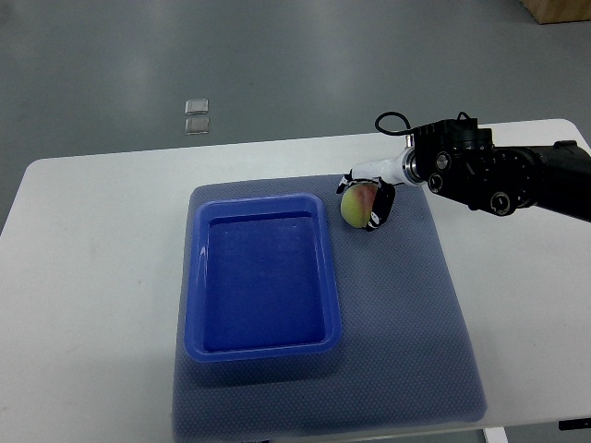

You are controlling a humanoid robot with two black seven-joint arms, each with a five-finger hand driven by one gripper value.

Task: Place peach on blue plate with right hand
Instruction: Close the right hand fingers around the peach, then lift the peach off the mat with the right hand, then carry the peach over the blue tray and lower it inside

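A yellow-green peach (355,206) with a red blush sits just right of the blue plate's far right corner, over the grey mat. My right hand (367,196) comes in from the right edge on a black arm, and its fingers are curled around the peach. Whether the peach rests on the mat or hangs just above it I cannot tell. The blue plate (195,277) is a deep rectangular tray with nothing inside, lying on the left part of the mat. My left arm does not show.
A grey textured mat (406,323) covers the middle of the white table (92,277). Two small clear squares (196,115) lie on the floor beyond the table. A brown box corner (559,9) shows at the top right.
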